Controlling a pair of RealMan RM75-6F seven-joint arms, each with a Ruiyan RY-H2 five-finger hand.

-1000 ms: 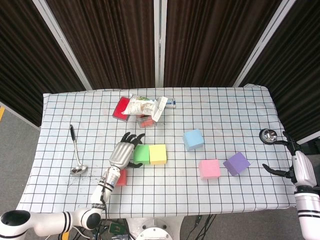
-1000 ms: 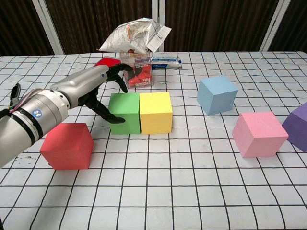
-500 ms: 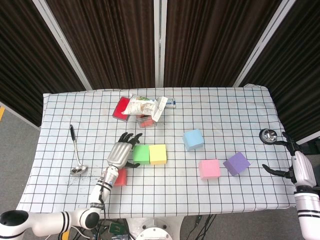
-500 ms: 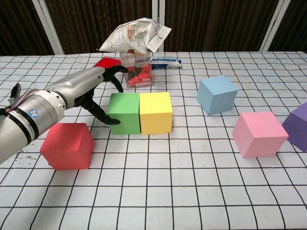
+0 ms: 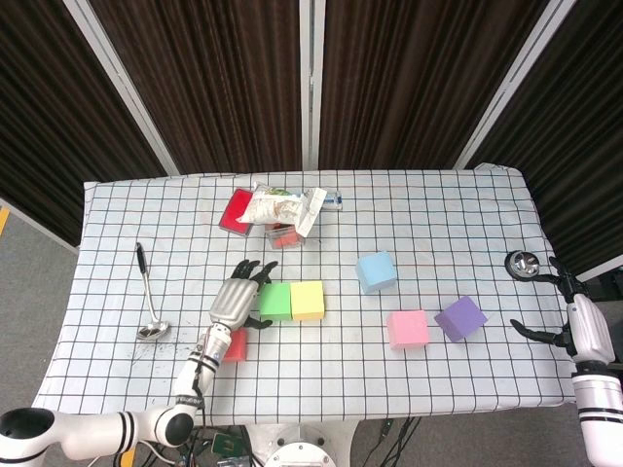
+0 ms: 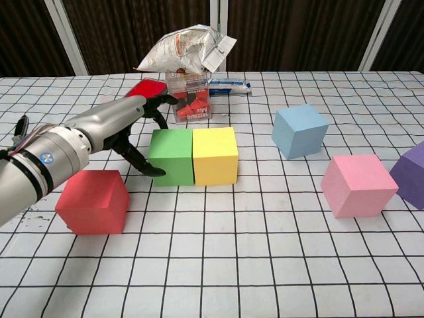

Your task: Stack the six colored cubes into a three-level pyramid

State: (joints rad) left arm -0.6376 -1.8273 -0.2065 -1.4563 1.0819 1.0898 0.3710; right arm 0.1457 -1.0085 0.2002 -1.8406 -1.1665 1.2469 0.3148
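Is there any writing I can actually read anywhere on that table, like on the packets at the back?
"Mix", printed upside down: on the clear box of red pieces.
Crumpled snack bag: printing on it, too blurred to read.
White and blue packet: printing too small to read.
Round sticker on the left arm's wrist: a mark, not legible.
The cubes carry no writing.

The left hand (image 6: 136, 126) reaches in over the table (image 6: 232, 265), fingers spread beside the green cube (image 6: 171, 156), which touches the yellow cube (image 6: 214, 155). A red cube (image 6: 93, 201) sits near the forearm. A blue cube (image 6: 300, 130), pink cube (image 6: 358, 185) and purple cube (image 6: 412, 173) lie apart to the right.
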